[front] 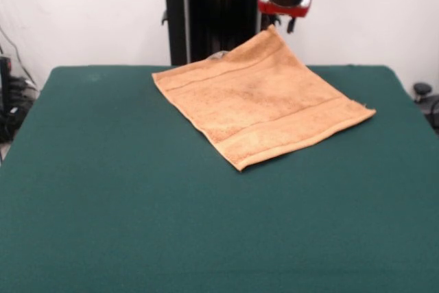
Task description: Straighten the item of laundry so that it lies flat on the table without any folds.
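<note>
Arm: red and black, it comes down from the top of the front view, in front of the black pedestal (206, 18).
Gripper (278, 27): it is right at the towel's top corner. It is open, and its dark fingers show below the red wrist.
Towel (264, 104): orange-tan and about square, turned like a diamond. It lies just under the gripper and spreads out toward the camera from there.
Top corner: it is lifted up to the gripper, higher than the rest of the towel.
Other corners: one points away to the gripper's side on the left of the picture, one to the right, and one toward the camera. These three rest on the tabletop.
Bands: woven stripes run across the towel, one near the far edge and one near the close edge.
Tabletop (137, 224): dark green cloth, much bigger than the towel. The towel sits on the half nearer the gripper.
</note>
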{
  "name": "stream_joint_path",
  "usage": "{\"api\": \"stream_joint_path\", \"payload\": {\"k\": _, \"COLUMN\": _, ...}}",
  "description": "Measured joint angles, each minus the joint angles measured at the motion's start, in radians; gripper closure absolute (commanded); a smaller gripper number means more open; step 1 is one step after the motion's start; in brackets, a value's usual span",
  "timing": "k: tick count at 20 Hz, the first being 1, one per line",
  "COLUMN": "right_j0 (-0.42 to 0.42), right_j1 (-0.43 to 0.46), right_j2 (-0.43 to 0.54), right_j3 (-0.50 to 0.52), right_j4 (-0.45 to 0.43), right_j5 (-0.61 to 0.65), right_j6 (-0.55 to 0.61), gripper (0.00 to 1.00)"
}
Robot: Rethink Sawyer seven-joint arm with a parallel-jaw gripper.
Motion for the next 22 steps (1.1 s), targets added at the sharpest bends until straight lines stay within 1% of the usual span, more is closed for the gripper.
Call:
{"api": "stream_joint_path", "payload": {"k": 7, "right_j0": 0.004, "right_j1": 0.006, "right_j2": 0.000, "right_j3": 0.000, "right_j4": 0.000, "right_j5": -0.006, "right_j6": 0.000, "gripper": 0.00}}
{"api": "stream_joint_path", "payload": {"k": 10, "right_j0": 0.009, "right_j1": 0.033, "right_j2": 0.000, "right_j3": 0.000, "right_j4": 0.000, "right_j5": -0.051, "right_j6": 0.000, "gripper": 0.00}}
{"api": "stream_joint_path", "payload": {"k": 14, "right_j0": 0.016, "right_j1": 0.112, "right_j2": -0.001, "right_j3": -0.001, "right_j4": -0.001, "right_j5": -0.188, "right_j6": 0.000, "gripper": 0.00}}
{"api": "stream_joint_path", "payload": {"k": 15, "right_j0": 0.023, "right_j1": 0.156, "right_j2": -0.002, "right_j3": -0.004, "right_j4": -0.002, "right_j5": -0.263, "right_j6": 0.000, "gripper": 0.00}}
{"api": "stream_joint_path", "payload": {"k": 16, "right_j0": 0.026, "right_j1": 0.174, "right_j2": -0.003, "right_j3": -0.006, "right_j4": -0.002, "right_j5": -0.292, "right_j6": 0.000, "gripper": 0.00}}
{"api": "stream_joint_path", "payload": {"k": 17, "right_j0": 0.034, "right_j1": 0.224, "right_j2": -0.003, "right_j3": -0.010, "right_j4": -0.002, "right_j5": -0.369, "right_j6": 0.000, "gripper": 0.00}}
{"api": "stream_joint_path", "payload": {"k": 18, "right_j0": 0.035, "right_j1": 0.230, "right_j2": -0.003, "right_j3": -0.010, "right_j4": -0.002, "right_j5": -0.379, "right_j6": 0.000, "gripper": 0.00}}
{"api": "stream_joint_path", "payload": {"k": 21, "right_j0": 0.049, "right_j1": 0.328, "right_j2": -0.003, "right_j3": -0.015, "right_j4": -0.001, "right_j5": -0.521, "right_j6": 0.000, "gripper": 0.00}}
{"api": "stream_joint_path", "payload": {"k": 22, "right_j0": 0.052, "right_j1": 0.350, "right_j2": -0.003, "right_j3": -0.015, "right_j4": -0.001, "right_j5": -0.552, "right_j6": 0.000, "gripper": 0.00}}
